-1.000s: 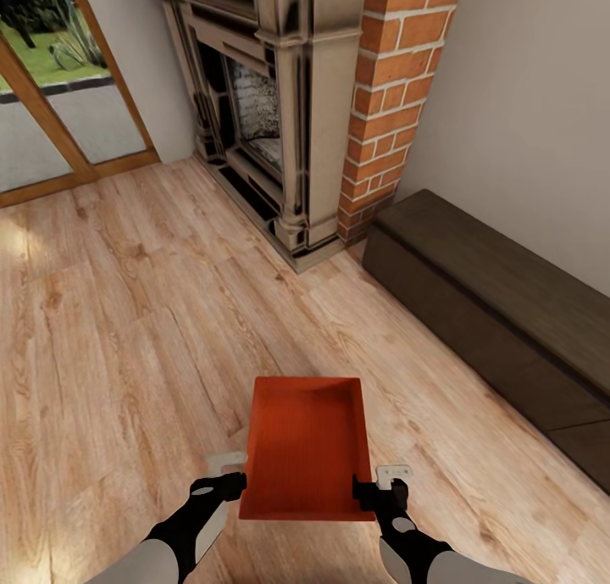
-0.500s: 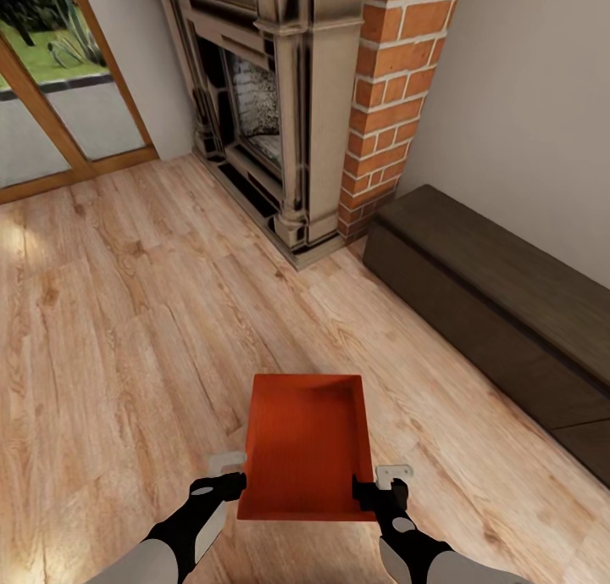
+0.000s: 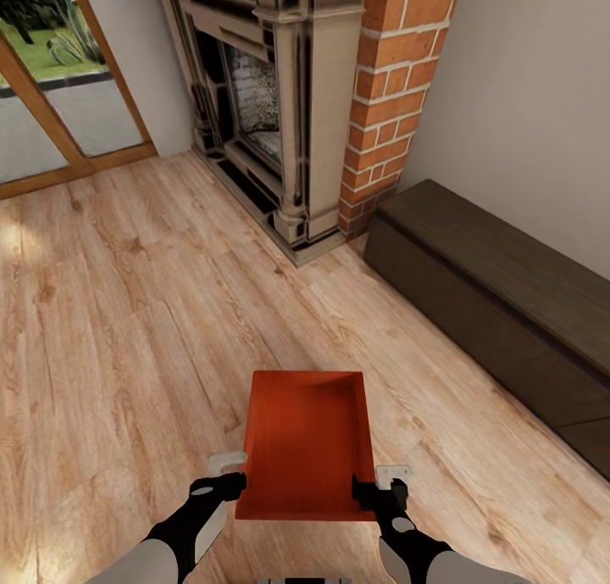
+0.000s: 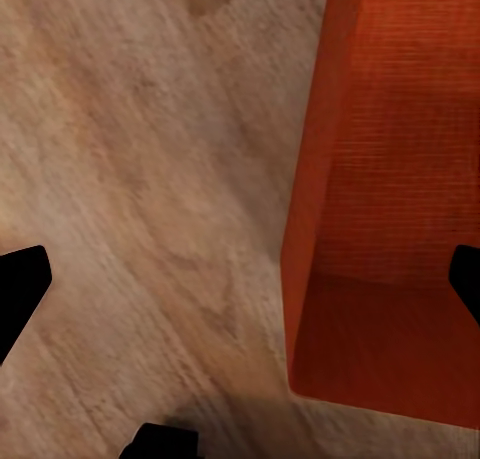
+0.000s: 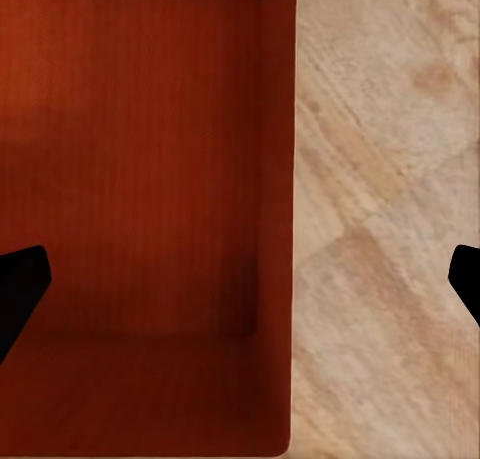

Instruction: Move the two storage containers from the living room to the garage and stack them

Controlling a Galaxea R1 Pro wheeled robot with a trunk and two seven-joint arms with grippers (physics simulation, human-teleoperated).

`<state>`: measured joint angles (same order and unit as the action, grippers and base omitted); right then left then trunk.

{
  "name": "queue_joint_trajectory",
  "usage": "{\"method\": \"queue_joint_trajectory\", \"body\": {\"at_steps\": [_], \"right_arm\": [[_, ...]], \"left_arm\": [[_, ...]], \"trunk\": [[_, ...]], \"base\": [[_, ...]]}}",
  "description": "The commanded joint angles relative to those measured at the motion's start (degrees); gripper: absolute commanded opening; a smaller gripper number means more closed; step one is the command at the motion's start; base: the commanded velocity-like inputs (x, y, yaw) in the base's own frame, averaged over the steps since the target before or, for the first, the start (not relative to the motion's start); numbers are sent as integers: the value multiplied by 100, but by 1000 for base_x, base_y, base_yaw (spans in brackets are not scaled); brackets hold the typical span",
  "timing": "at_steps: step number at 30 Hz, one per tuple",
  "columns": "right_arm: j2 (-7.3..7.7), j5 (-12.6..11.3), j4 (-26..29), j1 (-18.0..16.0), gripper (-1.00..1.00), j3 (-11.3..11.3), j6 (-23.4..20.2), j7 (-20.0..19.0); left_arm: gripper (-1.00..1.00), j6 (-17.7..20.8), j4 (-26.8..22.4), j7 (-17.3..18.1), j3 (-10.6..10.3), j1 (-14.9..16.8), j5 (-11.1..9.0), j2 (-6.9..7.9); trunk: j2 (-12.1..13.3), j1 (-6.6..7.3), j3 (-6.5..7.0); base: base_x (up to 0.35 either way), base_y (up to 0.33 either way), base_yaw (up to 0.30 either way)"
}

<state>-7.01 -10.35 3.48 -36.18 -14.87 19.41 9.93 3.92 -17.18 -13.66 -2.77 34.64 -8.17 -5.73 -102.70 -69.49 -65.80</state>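
Note:
One orange-red storage container [image 3: 307,442] sits between my two grippers, over the light wood plank floor of the living room. Its open top faces up and the ribbed bottom shows. My left gripper [image 3: 240,482] straddles the container's left wall near its near corner, fingers wide apart. One black fingertip [image 4: 20,289] is outside the container [image 4: 390,199] and the other is over its inside. My right gripper [image 3: 363,489] straddles the right wall the same way, open, with the container [image 5: 140,179] under one fingertip [image 5: 20,289] and floor under the other.
A red brick fireplace [image 3: 339,101] with a pale stone surround stands ahead. A long dark brown bench [image 3: 491,304] runs along the right wall. Wood-framed glass doors [image 3: 51,118] are at the far left. Open plank floor [image 3: 110,330] lies ahead and to the left.
The whole view has crept slightly, the fireplace and bench sliding up in the picture. The container keeps its place between both grippers, which have not changed their spread.

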Motion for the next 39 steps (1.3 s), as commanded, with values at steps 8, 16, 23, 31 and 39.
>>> {"method": "queue_joint_trajectory", "body": {"at_steps": [8,16,23,31,39], "right_arm": [[-8,-54,-5,-3,100,-51,19,18],[-7,-54,-5,-3,100,-51,19,18],[-26,-54,-5,-3,100,-50,11,78],[-16,-60,-5,-3,100,-36,10,104],[-4,-63,-5,-3,100,-30,10,105]], "left_arm": [[100,30,-10,-31,-31,-1,-53,8],[100,30,-11,-31,-31,-1,-53,10],[100,30,-12,-31,-31,-1,-53,15],[100,30,-11,-31,-31,-1,-53,16],[100,24,-13,-31,-32,-1,-53,19]], "trunk": [[-324,-176,-147],[-644,-352,-291],[-925,-505,-417],[-1246,-681,-560],[-1447,-791,-650]], "base": [[0,0,0],[0,0,0],[0,0,0],[0,0,0],[0,0,0]]}}
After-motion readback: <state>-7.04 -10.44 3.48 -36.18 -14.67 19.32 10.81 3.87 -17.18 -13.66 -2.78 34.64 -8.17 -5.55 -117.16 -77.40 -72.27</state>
